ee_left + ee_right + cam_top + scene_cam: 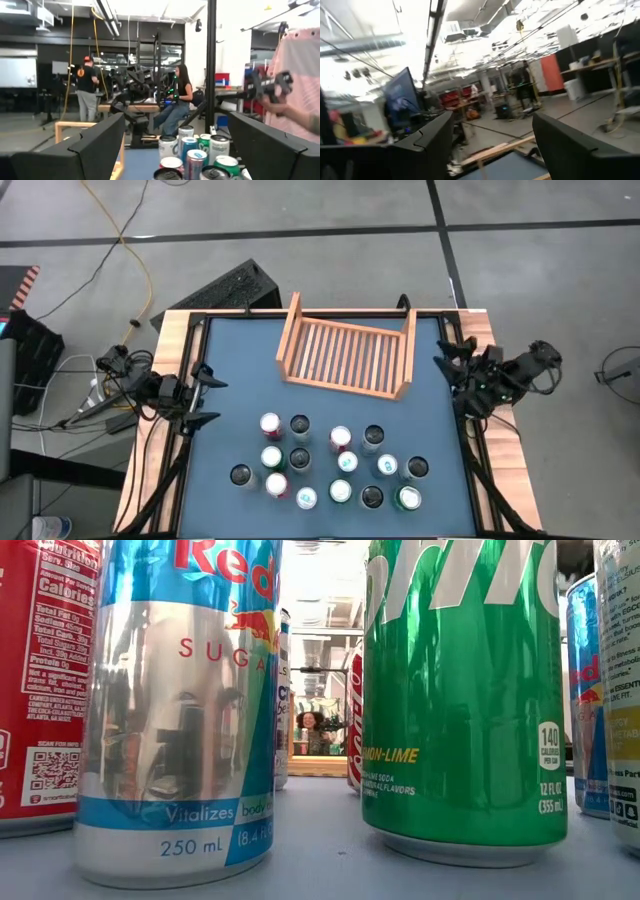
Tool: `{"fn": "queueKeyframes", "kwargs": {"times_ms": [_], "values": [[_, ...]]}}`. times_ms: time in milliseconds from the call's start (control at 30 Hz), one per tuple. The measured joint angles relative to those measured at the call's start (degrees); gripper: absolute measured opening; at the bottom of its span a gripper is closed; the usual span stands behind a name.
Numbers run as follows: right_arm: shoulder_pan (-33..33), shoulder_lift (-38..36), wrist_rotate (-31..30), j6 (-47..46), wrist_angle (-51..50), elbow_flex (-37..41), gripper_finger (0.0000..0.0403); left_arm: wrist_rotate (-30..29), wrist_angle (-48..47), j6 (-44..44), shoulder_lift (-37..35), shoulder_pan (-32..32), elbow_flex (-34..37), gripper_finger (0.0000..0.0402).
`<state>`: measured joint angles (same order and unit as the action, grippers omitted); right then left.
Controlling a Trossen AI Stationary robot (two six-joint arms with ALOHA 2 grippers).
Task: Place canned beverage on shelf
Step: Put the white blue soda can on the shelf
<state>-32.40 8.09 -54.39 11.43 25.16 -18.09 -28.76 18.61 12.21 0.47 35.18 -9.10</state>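
The shelf (345, 350), a light wooden tray with a slatted base, lies at the table's far middle; one corner of it (90, 131) shows in the left wrist view. Several canned beverages (330, 465) stand upright in a cluster near the front edge. In the low view a silver-blue can (180, 710) and a green can (465, 690) fill the foreground. My left gripper (208, 397) hovers open at the table's left edge, left of the cans. My right gripper (447, 358) hovers open at the right edge, beside the shelf's right wall. Both point slightly upward and hold nothing.
A wooden frame (165, 380) borders the blue table top. A black box (235, 285) and cables (120, 240) lie on the floor beyond the far left corner. People (177, 97) stand in the room behind, and a hand with a controller (280, 92) shows beside the table.
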Motion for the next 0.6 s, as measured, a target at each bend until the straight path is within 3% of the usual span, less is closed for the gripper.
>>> {"fn": "queueKeyframes", "kwargs": {"times_ms": [300, 600], "values": [[1.11, 18.15, -5.73, -4.05, -23.78, -21.78, 0.0281, -0.01, 5.15, 3.58, 0.0, 0.0, -0.04, 0.0341], [0.6, 35.42, -3.16, -21.66, -46.66, -37.88, 0.0281, -0.67, 5.55, 1.39, 0.02, 0.0, -0.04, 0.0341]]}}
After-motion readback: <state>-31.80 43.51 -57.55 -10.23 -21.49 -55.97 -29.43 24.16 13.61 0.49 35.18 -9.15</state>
